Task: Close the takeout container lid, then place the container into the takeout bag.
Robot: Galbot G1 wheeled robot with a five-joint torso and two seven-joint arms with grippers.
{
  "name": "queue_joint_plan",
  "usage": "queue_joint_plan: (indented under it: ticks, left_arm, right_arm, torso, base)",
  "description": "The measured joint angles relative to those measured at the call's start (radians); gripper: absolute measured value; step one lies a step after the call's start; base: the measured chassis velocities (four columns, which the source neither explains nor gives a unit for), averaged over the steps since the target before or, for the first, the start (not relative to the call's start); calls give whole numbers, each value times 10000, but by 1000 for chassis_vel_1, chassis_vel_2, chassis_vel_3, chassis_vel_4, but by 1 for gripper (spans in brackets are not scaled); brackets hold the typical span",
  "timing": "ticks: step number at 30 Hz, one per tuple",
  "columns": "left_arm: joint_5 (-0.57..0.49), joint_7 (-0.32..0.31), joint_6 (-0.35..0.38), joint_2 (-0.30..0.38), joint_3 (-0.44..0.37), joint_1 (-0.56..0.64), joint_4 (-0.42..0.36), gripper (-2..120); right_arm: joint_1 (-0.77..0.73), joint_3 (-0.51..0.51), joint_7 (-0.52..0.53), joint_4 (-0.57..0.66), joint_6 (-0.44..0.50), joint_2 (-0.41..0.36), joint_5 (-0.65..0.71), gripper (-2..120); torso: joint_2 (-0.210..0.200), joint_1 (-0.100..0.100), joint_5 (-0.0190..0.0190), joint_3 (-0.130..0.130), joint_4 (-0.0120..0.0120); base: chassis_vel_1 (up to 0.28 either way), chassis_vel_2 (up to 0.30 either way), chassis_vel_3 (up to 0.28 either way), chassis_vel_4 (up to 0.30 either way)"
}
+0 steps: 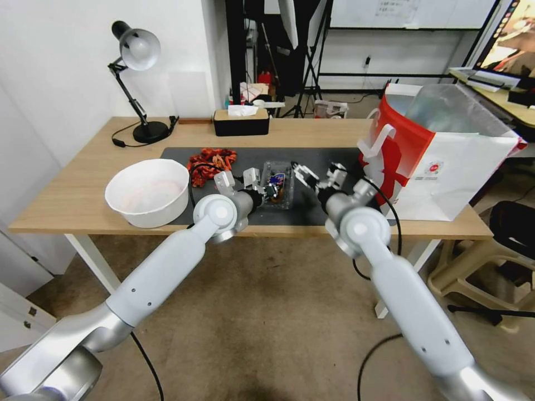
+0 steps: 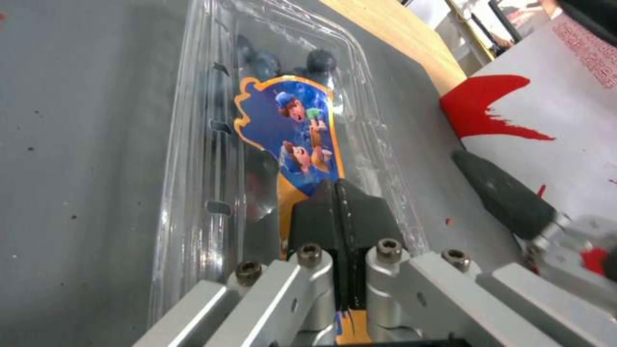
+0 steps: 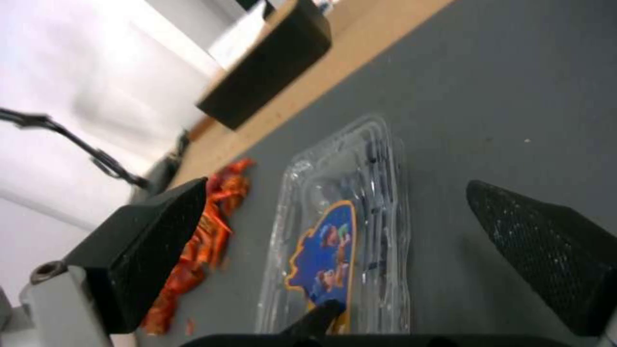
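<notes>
One container [image 1: 277, 188] sits on my mat [image 1: 312, 209], dead ahead at twelve o'clock, with one lid [image 2: 283, 144] on it. One bag [image 1: 446, 161] at two o'clock. One bowl [image 1: 147, 192] at ten. One heap of orange crayfish shells at eleven. One lamp [image 1: 136, 83], one tissue box [image 1: 241, 121]. Two grippers, my left [image 1: 266, 191] and my right [image 1: 315, 179].

head high, wrists close; takeout container [image 1: 278, 188] shared
</notes>
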Motion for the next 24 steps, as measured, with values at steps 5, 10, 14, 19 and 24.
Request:
queue_joint_plan:
  ticks: [5,10,14,19,24]
  left_arm:
    - [36,0,-13,-19,5,33,2,0]
    - [58,0,-35,-42,11,50,2,0]
    - [65,0,-42,-47,16,51,2,0]
    - [70,0,-64,-41,33,49,7,0]
    - [86,5,-87,-57,38,49,48,0]
  right_arm:
    - [543,-207,744,-542,-809,149,239,100]
    - [768,-324,1011,-858,-1236,207,480,100]
    - [896,-357,1129,-1048,-1546,259,877,100]
    - [1155,-359,1169,-1461,-1855,483,1223,100]
    - [1376,-371,1269,-1784,-2131,728,1422,100]
  torso:
    - [0,0,1,-1,-1]
    - [1,-1,1,0,-1]
    - [1,-2,2,-1,-2]
    - [1,-1,1,-1,-1]
    - [2,-2,0,-1,-1]
  base:
    - [0,0,0,0]
    - [0,0,0,0]
    - [0,0,0,0]
    - [0,0,0,0]
    - [0,0,0,0]
